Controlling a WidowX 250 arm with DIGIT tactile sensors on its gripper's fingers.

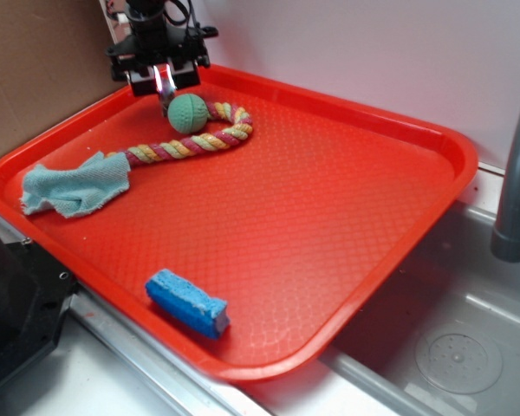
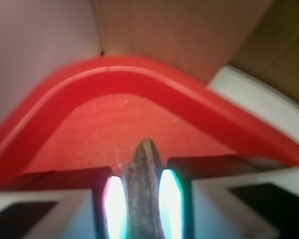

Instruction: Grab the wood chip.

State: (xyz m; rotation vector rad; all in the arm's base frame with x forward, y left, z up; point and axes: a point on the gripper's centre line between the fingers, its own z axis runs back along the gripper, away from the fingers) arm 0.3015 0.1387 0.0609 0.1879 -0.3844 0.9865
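My gripper (image 1: 164,92) is at the far left corner of the red tray (image 1: 347,260), just left of the green textured ball (image 1: 188,113). In the wrist view the gripper (image 2: 143,196) is shut on the wood chip (image 2: 144,189), a rough grey-brown flake standing on edge between the two bright pads (image 2: 114,206). Its pointed tip pokes out past the fingers toward the tray's rounded corner (image 2: 114,74). In the exterior view the chip shows only as a small dark sliver (image 1: 164,104) below the fingers, just above the tray floor.
A multicoloured twisted rope (image 1: 191,143) curls from the ball toward a light blue cloth (image 1: 74,186) at the tray's left edge. A blue sponge (image 1: 186,303) lies near the front edge. A sink basin (image 1: 451,347) and grey faucet (image 1: 516,173) are at the right. Cardboard (image 1: 35,69) stands behind.
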